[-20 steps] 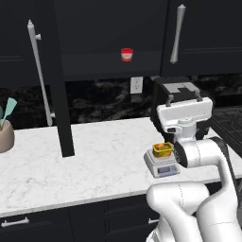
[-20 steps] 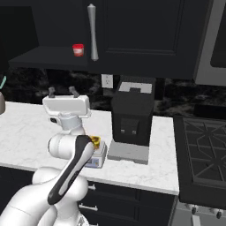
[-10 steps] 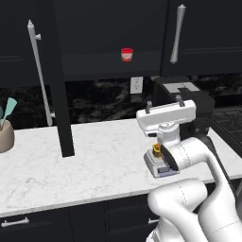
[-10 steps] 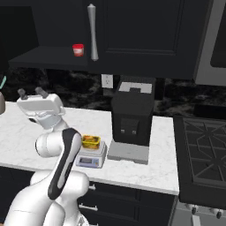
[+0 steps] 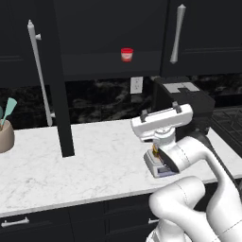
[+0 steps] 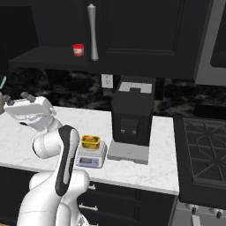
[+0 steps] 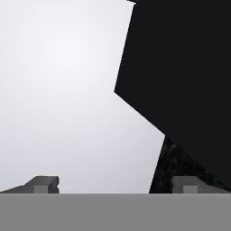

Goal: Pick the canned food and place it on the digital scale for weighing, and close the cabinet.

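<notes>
Yellow canned food [image 6: 90, 141] stayed; end effector [image 7: 115, 184] swung left.

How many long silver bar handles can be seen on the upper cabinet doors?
2: one handle on the open door at the left, one handle on the closed door at the upper right. Others may lie outside the pictures.

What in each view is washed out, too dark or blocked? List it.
Hand view: wall or ceiling bleached flat white, cabinet door pure black, fingers grey stubs. Left base view: arm hides most of the scale. Right base view: can clear, cabinet detail lost in black.
</notes>
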Robot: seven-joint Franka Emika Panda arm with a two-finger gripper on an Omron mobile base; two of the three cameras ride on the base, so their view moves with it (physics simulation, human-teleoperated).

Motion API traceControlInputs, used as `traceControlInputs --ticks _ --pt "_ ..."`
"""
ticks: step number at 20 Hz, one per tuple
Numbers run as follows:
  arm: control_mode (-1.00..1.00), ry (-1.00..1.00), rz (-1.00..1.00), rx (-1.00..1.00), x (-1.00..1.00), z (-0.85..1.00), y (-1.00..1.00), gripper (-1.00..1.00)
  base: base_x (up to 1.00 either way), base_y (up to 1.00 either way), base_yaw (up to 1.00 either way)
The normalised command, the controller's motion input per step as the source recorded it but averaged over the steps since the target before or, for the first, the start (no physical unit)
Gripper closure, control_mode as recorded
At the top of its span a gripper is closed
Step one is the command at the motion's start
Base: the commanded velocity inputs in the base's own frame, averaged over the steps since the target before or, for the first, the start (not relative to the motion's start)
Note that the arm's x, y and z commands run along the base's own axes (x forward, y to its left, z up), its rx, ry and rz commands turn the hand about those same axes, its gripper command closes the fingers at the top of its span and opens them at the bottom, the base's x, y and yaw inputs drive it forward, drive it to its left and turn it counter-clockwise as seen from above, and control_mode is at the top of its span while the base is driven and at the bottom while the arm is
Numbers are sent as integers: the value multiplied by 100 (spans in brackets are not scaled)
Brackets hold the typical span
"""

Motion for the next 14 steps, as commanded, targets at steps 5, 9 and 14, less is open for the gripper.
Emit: traceControlInputs --ticks 5,9,14 --pt "-100 36 -2 -18 -100 -54 59 -100 0 0 0" --pt "-100 26 -8 -7 -100 -55 34 -100 0 0 0" --pt "-100 1 0 -1 -100 -38 18 -100 0 0 0"
